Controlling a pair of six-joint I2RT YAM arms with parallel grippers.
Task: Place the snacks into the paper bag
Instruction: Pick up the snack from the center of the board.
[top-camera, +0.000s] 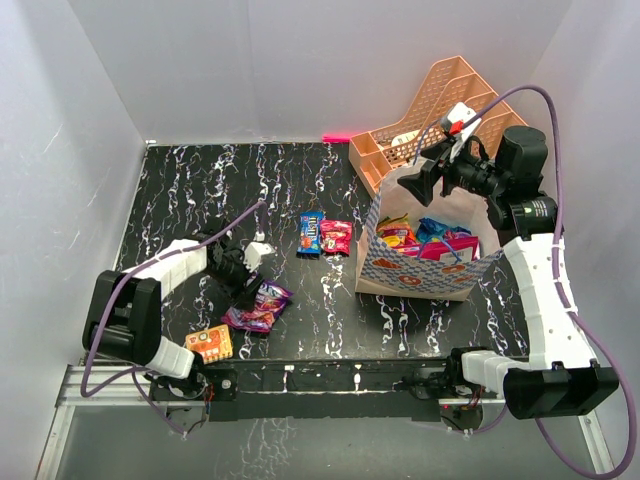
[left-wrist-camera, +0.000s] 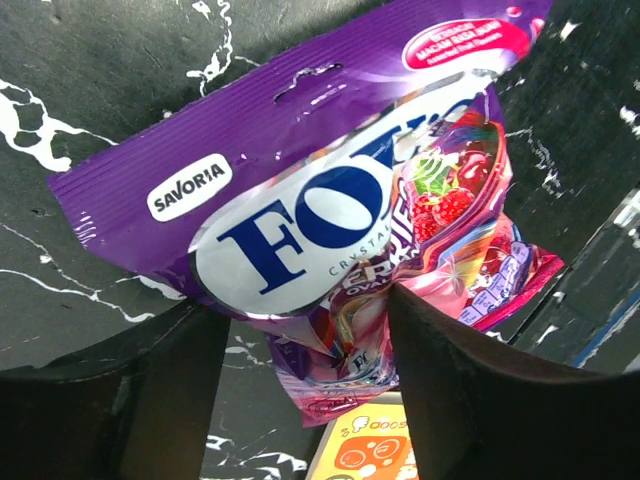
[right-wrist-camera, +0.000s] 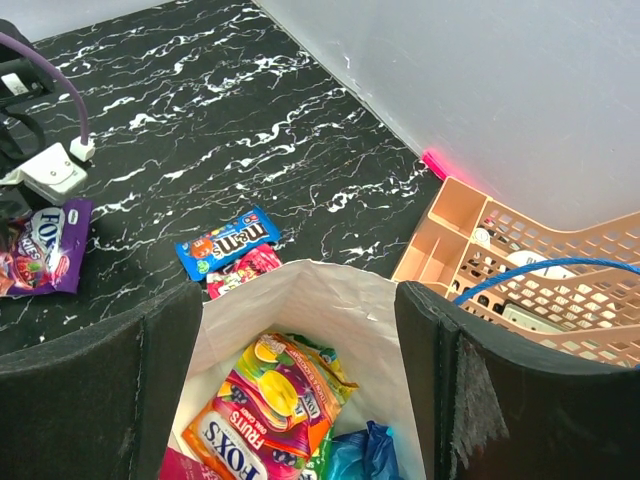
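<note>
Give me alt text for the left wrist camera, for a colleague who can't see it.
A purple candy packet lies on the black marbled table, its lower end between the two dark fingers of the open left gripper. The corner of an orange packet shows at the bottom edge.

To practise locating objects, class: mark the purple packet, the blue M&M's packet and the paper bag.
Purple packet (left-wrist-camera: 300, 230): left wrist view, on its white logo oval.
Blue M&M's packet (right-wrist-camera: 228, 243): right wrist view, on its middle.
Paper bag (top-camera: 415, 272): top view, on its patterned front wall.
</note>
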